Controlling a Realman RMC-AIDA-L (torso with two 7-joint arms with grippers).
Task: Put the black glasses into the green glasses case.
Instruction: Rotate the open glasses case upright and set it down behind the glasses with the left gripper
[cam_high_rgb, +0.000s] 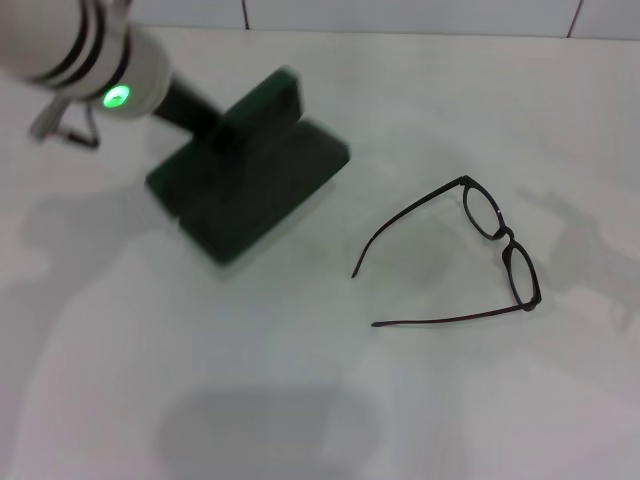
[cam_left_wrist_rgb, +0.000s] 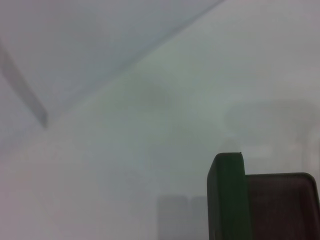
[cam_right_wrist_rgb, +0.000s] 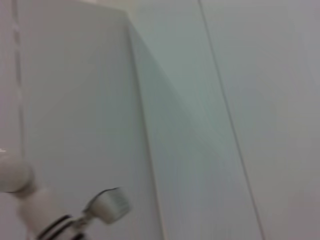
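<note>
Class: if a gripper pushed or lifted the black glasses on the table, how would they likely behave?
The black glasses look thin-framed, so probably light and apt to slide on the smooth white table. Their long temple arms are spread open, so they would likely swing or fold if nudged. The lenses seem fragile.

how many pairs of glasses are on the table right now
1. The thin black-framed glasses lie unfolded on the white table, on the robot's right, apart from the open dark green hard case at the left gripper. No other pair shows.

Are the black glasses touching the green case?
Apart. The head view shows bare table between the black glasses and the open green glasses case, which the left gripper holds.
</note>
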